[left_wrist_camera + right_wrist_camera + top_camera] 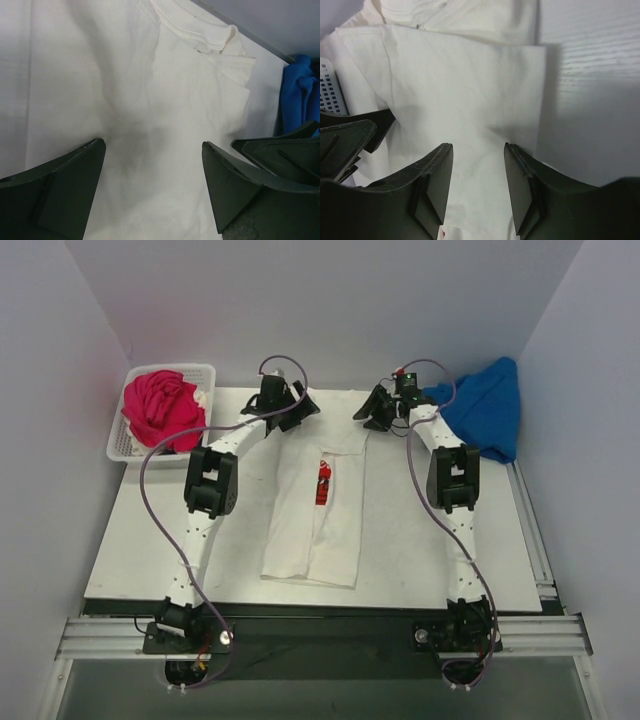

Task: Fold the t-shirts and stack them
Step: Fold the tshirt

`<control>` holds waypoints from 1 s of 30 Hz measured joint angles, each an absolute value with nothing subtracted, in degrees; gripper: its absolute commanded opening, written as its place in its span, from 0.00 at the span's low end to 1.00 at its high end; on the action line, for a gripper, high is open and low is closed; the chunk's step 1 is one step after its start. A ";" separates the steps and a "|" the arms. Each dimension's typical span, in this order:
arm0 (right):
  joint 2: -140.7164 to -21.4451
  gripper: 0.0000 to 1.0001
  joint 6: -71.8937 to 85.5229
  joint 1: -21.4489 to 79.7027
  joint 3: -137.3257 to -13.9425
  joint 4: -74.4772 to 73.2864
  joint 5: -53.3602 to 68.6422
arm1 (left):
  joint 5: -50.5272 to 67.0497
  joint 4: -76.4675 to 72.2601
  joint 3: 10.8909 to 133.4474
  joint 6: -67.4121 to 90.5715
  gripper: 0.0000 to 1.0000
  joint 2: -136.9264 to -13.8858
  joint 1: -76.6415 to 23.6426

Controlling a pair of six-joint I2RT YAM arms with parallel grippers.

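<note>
Top view from above and behind the arms: a large white cotton t-shirt (315, 525) with a red rectangular chest print (322, 483) lies in the middle of the white table (150, 540). Its sides are folded in to make a long narrow strip, collar at the far end and hem towards the arm bases. The left gripper (285, 405) and the right gripper (378, 408) hang over the collar end, one at each corner. A crumpled magenta-pink t-shirt (160, 408) fills a white plastic lattice basket (120, 445) at the far left corner. A bright blue t-shirt (490, 405) lies bunched at the far right

Left wrist view: the left jaws stand wide apart above smooth white cloth, gripping nothing. The ribbed collar shows beyond them, a little rumpled, with blue cloth at the right edge

Right wrist view: the right jaws are parted with a moderate gap and nothing between them. They sit over a flat, crisp folded edge of the white shirt, bare table to the right

The step in hand looks like the crosswise fold. Next, both grippers would likely need to descend, pinch the two collar corners together, and carry them evenly towards the hem so the strip folds without skewing
</note>
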State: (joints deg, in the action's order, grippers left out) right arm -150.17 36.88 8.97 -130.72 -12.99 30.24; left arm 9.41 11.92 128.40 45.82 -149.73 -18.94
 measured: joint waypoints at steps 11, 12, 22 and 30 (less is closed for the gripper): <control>-136.42 0.47 36.84 3.46 -117.47 -7.14 32.01 | 16.14 -3.51 106.80 42.02 0.90 -137.73 -14.31; -132.84 0.47 36.32 3.20 -114.43 -7.27 31.88 | 16.01 -3.29 104.44 41.43 0.90 -134.89 -14.00; -95.33 0.46 29.87 7.99 -77.80 -10.81 23.33 | 5.23 0.32 68.82 38.46 0.90 -93.27 -15.75; -81.62 0.47 28.49 23.68 -53.01 -15.46 12.03 | -3.70 8.16 45.52 39.31 0.90 -73.93 -23.81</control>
